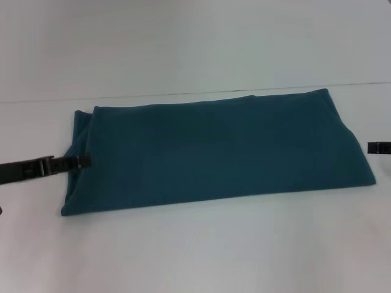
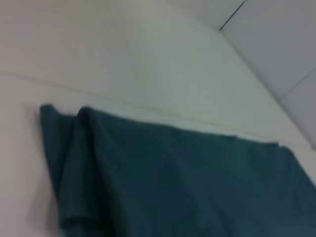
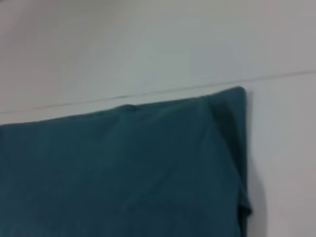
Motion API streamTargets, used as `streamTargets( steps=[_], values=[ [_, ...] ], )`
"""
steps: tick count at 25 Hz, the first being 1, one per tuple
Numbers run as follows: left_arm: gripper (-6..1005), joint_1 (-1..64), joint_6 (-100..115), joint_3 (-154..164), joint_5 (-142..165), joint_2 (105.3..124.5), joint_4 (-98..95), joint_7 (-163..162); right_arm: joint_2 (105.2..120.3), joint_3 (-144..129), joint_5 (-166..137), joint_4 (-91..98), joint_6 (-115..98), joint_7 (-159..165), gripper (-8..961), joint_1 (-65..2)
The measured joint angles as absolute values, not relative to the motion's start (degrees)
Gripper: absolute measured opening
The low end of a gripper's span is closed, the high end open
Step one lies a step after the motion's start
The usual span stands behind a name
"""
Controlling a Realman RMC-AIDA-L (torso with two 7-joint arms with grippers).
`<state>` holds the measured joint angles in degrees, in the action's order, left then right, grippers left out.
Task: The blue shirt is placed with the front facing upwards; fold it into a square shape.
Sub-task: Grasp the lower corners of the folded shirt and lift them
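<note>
The blue shirt [image 1: 220,152] lies flat on the white table as a long folded band, plain side up, with no lettering showing. My left gripper [image 1: 82,162] reaches in from the left and its tip hovers above the shirt's left end, where the cloth is bunched in a fold [image 2: 79,163]. At the picture's right border my right gripper [image 1: 379,148] sits low over the table, a short gap away from the shirt's right end. The right wrist view shows that end's far corner [image 3: 232,103].
The white table [image 1: 195,250] spreads around the shirt on all sides. A thin dark seam [image 1: 153,95] runs along the table just behind the shirt's far edge.
</note>
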<state>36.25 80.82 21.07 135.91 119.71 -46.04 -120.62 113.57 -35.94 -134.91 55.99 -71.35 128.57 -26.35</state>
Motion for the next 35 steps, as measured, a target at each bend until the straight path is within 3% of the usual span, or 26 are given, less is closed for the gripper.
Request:
streamTargets(
  steps=[4,15,35],
  values=[
    [751,37.21,80.69,21.41,140.16,119.37,-45.95,-123.7,112.33,-35.72,-139.11,55.32,-72.8,133.51,948,-28.21],
    [751,37.22,79.57,22.47,141.07,119.38,-45.65,-124.58,110.74,-35.81,-145.47,47.71,-71.67,137.53,948,-33.88],
    [751,37.39,77.66,24.39,141.05,119.71,-44.3,-123.08,111.28,-36.21,-146.87,42.44,-66.02,136.73,946,-35.24]
  ],
)
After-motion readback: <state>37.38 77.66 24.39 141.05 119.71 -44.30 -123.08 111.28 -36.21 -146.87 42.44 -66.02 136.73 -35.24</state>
